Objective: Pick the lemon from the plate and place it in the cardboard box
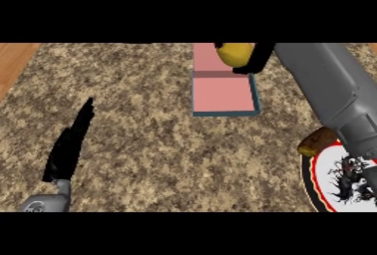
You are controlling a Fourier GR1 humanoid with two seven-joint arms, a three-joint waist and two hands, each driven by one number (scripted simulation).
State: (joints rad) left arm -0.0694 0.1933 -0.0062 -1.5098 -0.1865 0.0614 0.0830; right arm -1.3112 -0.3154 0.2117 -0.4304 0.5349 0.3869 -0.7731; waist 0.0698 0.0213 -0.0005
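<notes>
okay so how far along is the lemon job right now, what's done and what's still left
Done: the lemon is off the plate, which sits at the lower right beside a brown item. In hand: the right hand holds the lemon above the far end of the cardboard box. Left: lowering and releasing it into the box. The left hand rests open at the lower left.

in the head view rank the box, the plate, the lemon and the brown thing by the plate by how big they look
1. Box
2. Plate, cut off by the edge and the arm, so its rank against the box is unsure
3. Lemon, partly hidden, and brown object: look alike
</notes>
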